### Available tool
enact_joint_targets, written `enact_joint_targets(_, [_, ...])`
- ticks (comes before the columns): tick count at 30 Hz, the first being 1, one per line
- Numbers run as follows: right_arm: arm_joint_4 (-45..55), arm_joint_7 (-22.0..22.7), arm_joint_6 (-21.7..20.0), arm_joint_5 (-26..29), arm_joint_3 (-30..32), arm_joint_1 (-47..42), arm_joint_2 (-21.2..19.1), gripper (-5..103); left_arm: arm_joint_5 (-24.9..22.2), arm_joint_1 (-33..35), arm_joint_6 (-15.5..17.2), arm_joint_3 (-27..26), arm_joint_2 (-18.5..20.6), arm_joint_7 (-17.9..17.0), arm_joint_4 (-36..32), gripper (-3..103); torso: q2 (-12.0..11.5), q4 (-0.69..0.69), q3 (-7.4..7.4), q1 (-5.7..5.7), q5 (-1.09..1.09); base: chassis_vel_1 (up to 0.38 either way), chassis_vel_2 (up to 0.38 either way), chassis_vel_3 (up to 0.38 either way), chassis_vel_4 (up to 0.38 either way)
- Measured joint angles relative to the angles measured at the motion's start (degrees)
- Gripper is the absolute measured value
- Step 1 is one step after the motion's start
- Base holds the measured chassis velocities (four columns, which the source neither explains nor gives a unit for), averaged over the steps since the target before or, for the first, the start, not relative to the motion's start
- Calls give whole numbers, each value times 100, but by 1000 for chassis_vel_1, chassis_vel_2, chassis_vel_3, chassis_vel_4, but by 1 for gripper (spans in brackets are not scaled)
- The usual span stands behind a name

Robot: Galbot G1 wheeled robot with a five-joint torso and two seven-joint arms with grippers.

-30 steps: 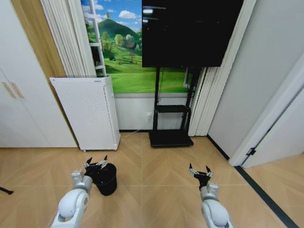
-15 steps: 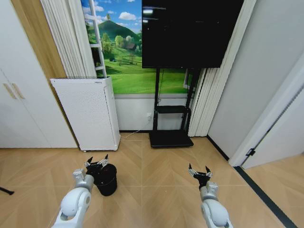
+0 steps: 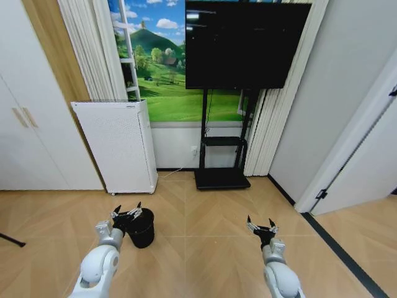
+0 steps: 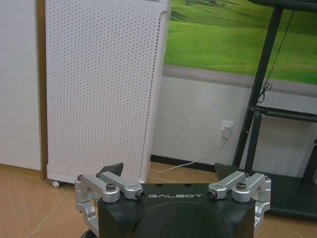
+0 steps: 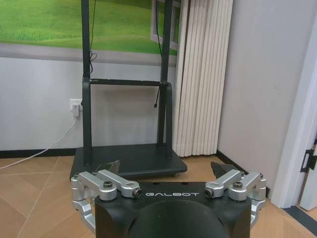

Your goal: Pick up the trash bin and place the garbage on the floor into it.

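Standing on the wood floor, the small black trash bin [image 3: 142, 227] tapers slightly under a plain rim. The left gripper [image 3: 126, 213] hangs beside it, jaws spread. The right gripper [image 3: 261, 226] is likewise released, well apart.

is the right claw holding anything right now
No, the right claw hangs open over bare wooden floor with nothing between its fingers, well apart from the trash bin.

I count one bin [image 3: 141, 227], one white appliance [image 3: 116, 146], one screen [image 3: 245, 43] on one stand [image 3: 222, 177], and my two grippers, left [image 3: 126, 213] and right [image 3: 260, 225], both spread wide.
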Motion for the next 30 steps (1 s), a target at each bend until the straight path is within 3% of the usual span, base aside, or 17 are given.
enact_joint_targets(30, [25,27,-87,-149,5,-13,84,100,-55,-103,-83,-62,75,108,141,100,-22,0,-11,-6,2,121,-123,-123,117])
